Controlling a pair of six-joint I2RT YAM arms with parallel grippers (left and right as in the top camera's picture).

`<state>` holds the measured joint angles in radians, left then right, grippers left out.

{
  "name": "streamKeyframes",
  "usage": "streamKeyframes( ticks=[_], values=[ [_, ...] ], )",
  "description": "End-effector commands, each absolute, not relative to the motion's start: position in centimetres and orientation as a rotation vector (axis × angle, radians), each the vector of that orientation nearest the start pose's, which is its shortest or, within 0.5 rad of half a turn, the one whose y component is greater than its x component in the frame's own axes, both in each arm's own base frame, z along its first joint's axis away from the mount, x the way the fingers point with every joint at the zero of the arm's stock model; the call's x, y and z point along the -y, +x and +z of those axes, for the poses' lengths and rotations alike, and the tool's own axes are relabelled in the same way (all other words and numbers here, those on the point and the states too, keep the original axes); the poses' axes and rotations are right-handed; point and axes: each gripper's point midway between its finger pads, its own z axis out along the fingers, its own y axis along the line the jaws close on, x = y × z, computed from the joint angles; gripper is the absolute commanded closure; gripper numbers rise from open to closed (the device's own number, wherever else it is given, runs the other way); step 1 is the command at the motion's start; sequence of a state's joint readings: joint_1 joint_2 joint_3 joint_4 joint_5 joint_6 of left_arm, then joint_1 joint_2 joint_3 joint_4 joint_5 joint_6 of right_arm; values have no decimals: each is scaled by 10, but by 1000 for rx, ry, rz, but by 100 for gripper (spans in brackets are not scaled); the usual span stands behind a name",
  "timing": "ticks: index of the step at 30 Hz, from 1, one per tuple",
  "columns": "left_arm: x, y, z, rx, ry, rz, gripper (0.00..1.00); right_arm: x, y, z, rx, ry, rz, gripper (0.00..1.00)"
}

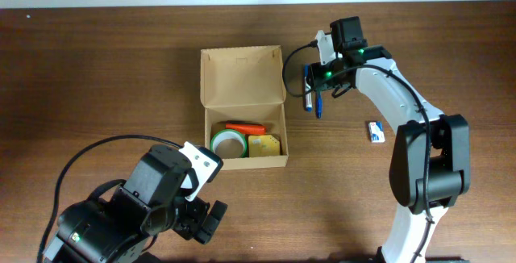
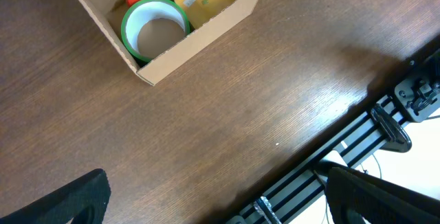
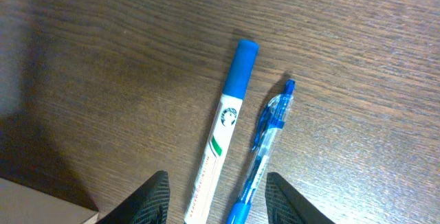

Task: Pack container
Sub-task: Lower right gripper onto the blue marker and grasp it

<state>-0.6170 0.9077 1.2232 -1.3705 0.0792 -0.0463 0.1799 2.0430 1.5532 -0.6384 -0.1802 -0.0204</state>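
We find the right gripper (image 3: 216, 189), jaws part open and empty, framing marker (image 3: 223, 124) and pen (image 3: 268, 131) beside the container (image 1: 242, 73). Their long axes cross its closing line. The left gripper (image 2: 220, 193), spread wide and also empty, lies farther off.

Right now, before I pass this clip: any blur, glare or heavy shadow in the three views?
Overhead: sharp, evenly lit, no glare on the box. Left wrist: table grain crisp, tool fingers dark and soft at the bottom corners. Right wrist: marker and pen sharp; a shadow darkens the left; tool fingers blurred.
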Motion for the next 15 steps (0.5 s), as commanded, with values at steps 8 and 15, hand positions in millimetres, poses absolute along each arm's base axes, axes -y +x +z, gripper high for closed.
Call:
streamKeyframes(
  ticks=[8,15],
  values=[
    [125,149,247,-2529,770,-352,0,-117,478,61,-2686,-286,275,54],
    [125,149,247,-2529,770,-352,0,-123,481,55,-2683,-267,231,54]
  ],
)
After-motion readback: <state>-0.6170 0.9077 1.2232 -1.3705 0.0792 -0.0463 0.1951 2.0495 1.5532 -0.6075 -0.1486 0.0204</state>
